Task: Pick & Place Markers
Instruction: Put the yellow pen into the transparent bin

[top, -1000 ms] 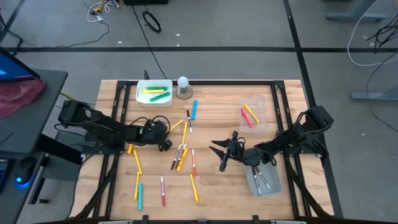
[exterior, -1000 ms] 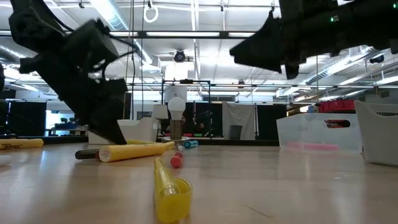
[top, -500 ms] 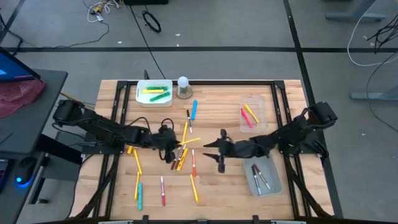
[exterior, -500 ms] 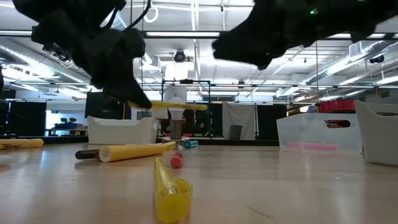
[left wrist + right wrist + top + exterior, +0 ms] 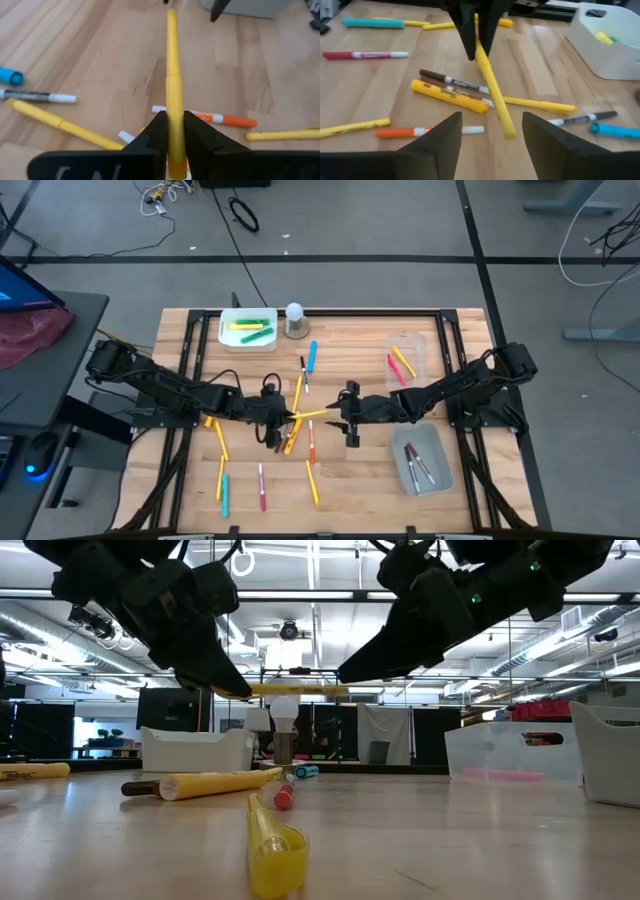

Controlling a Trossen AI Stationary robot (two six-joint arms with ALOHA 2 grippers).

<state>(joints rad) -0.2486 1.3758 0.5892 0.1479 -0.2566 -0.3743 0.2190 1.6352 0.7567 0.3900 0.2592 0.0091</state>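
High view: left gripper (image 5: 283, 417) clamps a yellow marker (image 5: 308, 413) above the wooden table (image 5: 350, 350), right gripper (image 5: 345, 416) seemingly apart.

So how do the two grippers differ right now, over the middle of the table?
The left gripper is shut on a yellow marker, held level above the table; the right gripper is open and holds nothing. The left one has the marker's near end between its fingers, while the right one faces the marker's free end without touching it. Both hang above the loose markers on the wooden table.
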